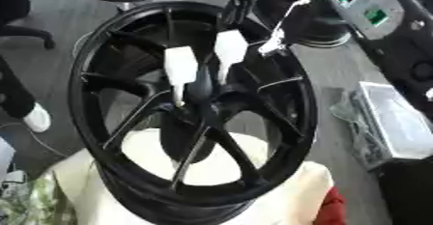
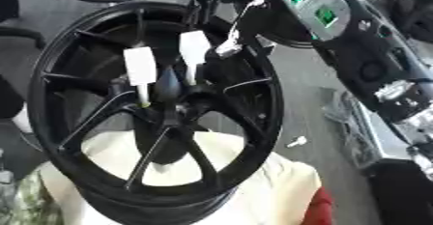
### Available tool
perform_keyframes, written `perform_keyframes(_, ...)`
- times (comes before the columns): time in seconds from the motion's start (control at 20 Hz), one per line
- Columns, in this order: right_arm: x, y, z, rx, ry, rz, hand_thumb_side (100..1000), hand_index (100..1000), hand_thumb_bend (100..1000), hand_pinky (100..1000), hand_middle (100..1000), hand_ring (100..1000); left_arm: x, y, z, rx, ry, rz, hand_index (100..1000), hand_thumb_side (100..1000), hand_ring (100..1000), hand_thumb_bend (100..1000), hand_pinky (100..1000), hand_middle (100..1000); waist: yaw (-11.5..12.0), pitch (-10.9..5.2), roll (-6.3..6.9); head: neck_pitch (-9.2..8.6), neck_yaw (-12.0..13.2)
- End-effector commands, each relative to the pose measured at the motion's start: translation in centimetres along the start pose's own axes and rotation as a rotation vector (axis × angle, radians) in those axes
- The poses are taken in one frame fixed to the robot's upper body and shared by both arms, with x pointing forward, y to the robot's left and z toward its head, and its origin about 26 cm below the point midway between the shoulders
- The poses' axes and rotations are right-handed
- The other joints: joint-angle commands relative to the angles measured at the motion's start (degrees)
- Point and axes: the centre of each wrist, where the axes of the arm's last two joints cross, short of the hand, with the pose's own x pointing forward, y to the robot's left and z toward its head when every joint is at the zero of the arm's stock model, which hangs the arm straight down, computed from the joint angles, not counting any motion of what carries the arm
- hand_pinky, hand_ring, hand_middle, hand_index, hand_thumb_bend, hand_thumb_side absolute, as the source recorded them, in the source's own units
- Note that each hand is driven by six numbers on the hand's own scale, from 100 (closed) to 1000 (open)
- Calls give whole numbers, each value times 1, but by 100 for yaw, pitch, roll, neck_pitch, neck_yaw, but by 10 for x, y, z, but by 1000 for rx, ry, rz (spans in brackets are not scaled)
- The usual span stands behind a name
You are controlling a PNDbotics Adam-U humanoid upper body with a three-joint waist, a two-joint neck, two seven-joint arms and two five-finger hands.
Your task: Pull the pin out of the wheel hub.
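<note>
Two white-handled pins (image 1: pixel 180 67) are seen in a black wheel hub (image 1: pixel 199 98); above it, the right hand's (image 2: pixel 245 21) grip cannot be told.

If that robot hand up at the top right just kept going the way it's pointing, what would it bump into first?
Most likely the right hand would meet the nearer white-handled pin standing in the black wheel hub. Its fingers point down-left toward that pin, already over the rim. Depth is hard to judge here.
</note>
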Motion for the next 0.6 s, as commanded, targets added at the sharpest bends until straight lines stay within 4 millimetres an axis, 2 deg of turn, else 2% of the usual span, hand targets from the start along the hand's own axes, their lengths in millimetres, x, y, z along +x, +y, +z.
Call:
perform_keyframes(0.05, 2, -13, 13, -35, 22, 26, 475, 847, 453, 781, 749, 762, 8, 3, 0, -13, 0, -32, 871, 778, 919, 108, 844, 856, 5, -75, 40, 2, -44)
perform_keyframes(0.6, -1, -11, 12, -73, 37, 7, 448, 843, 432, 778, 742, 758, 7, 2, 0, -23, 10, -48, 871, 789, 921, 113, 844, 857, 116, -25, -40, -86, -130)
